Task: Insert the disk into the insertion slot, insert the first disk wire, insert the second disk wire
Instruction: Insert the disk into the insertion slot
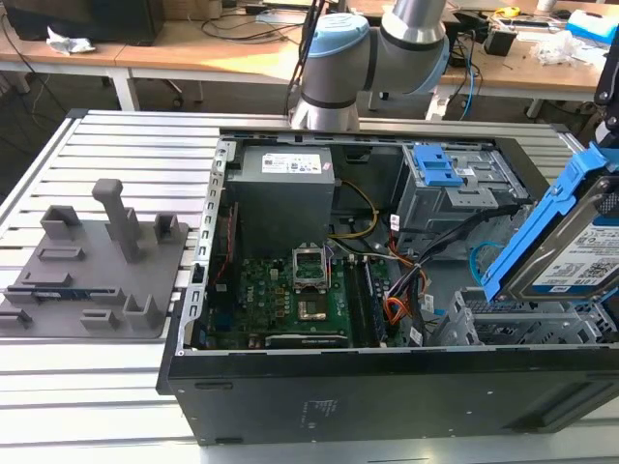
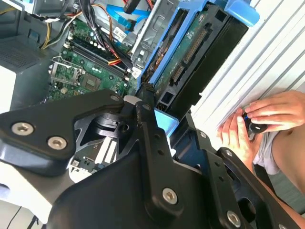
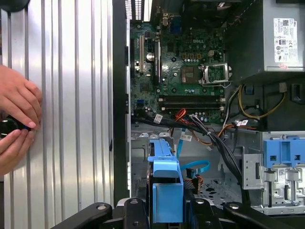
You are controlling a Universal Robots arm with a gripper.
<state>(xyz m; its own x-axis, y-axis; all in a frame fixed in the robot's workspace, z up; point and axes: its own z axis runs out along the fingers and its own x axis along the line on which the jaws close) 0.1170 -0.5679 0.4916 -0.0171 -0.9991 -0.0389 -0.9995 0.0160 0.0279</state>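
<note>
Pincer [image 3: 164,211] clamps the blue-framed silver disk [image 1: 578,253], tilted over the slot [image 1: 513,324] inside the case [image 1: 338,406], near the motherboard [image 1: 285,300].

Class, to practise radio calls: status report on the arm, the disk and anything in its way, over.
Gripper shut on the disk by its blue frame. Disk tilted above insertion slot, not in. Black cables run beside slot.

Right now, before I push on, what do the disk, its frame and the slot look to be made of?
Disk: seemingly metal, with a dull silver casing and a white, paper-like label.
Frame: likely moulded plastic, bright blue with a slight gloss.
Slot: apparently sheet metal, matte grey, punched with rows of small holes.
</note>
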